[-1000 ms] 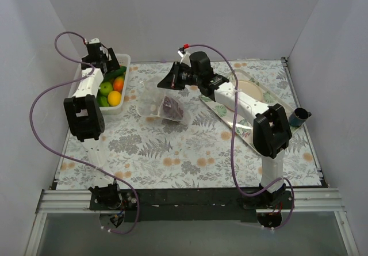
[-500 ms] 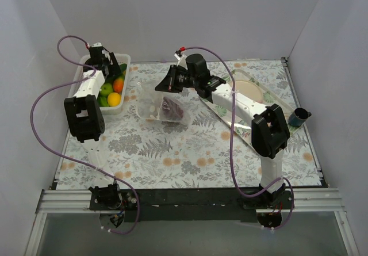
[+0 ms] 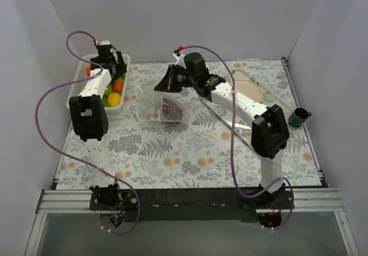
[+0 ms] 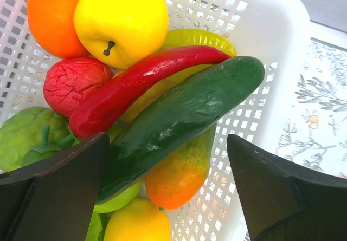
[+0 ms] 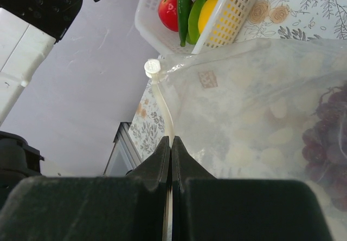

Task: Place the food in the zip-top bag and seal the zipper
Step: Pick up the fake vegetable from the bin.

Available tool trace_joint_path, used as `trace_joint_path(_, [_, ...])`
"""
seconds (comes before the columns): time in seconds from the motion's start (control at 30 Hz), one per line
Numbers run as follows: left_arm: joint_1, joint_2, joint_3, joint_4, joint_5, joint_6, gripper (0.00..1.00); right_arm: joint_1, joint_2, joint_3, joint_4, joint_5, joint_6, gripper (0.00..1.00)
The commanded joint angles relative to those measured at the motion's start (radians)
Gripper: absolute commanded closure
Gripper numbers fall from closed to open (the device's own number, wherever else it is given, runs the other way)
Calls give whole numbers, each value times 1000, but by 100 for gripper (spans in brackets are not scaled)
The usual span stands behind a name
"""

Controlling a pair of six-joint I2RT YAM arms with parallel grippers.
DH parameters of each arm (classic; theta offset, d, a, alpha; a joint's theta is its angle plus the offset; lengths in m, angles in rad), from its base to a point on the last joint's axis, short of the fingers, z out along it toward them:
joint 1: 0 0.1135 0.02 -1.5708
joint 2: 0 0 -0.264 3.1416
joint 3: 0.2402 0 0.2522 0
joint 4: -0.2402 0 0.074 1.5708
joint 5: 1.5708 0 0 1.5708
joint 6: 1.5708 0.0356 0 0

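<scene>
The food lies in a white slotted basket [image 3: 86, 86]: a long green cucumber [image 4: 184, 116], a red chili [image 4: 135, 84], a yellow apple [image 4: 120, 19], an orange [image 4: 51, 16] and other fruits. My left gripper [image 4: 167, 138] is open just above the cucumber, over the basket's far end [image 3: 109, 60]. The polka-dot zip-top bag [image 3: 164, 109] lies mid-table with dark purple grapes [image 3: 171, 107] inside. My right gripper [image 5: 171, 141] is shut on the zipper strip [image 5: 160, 100] at the bag's mouth edge [image 3: 163, 85]. The bag [image 5: 255, 116] and the grapes [image 5: 325, 138] also show in the right wrist view.
A shiny tray with a beige plate [image 3: 247, 89] lies at the right under my right arm. A dark cup [image 3: 299, 117] stands near the right wall. The basket's wall [image 4: 260, 24] sits close to my left gripper's right finger.
My left gripper has moved right and a little farther back over the basket. My right gripper has shifted slightly left, still holding the bag's edge.
</scene>
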Motion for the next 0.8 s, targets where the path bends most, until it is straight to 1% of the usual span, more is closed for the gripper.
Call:
trace_joint_path(0.0, [-22,22,24,-10,-114,43,10,12,-20,58,3,-5,-19,99])
trace_joint_path(0.07, [-30,44,36,-11,-163,57,10,12,-22,59,0,-2,-22,99])
trace_joint_path(0.27, [-38,59,49,-7,-183,45,11,14,-17,71,-4,-2,-27,99])
trace_joint_path(0.4, [-38,45,47,16,-184,39,16,12,-17,61,1,-3,-27,99])
trace_joint_path(0.53, [-38,65,101,15,-177,31,28,12,-14,47,9,-6,-27,99])
trace_joint_path(0.6, [-38,76,128,4,-165,24,33,14,-12,48,7,-5,-27,99])
trace_joint_path(0.63, [-38,76,133,2,-159,17,37,14,-12,50,7,-5,-24,99])
trace_joint_path(0.7, [-38,79,136,1,-153,13,42,14,-11,53,7,-5,-24,99])
trace_joint_path(0.77, [-38,78,135,-1,-151,11,51,14,-11,55,9,-3,-24,99])
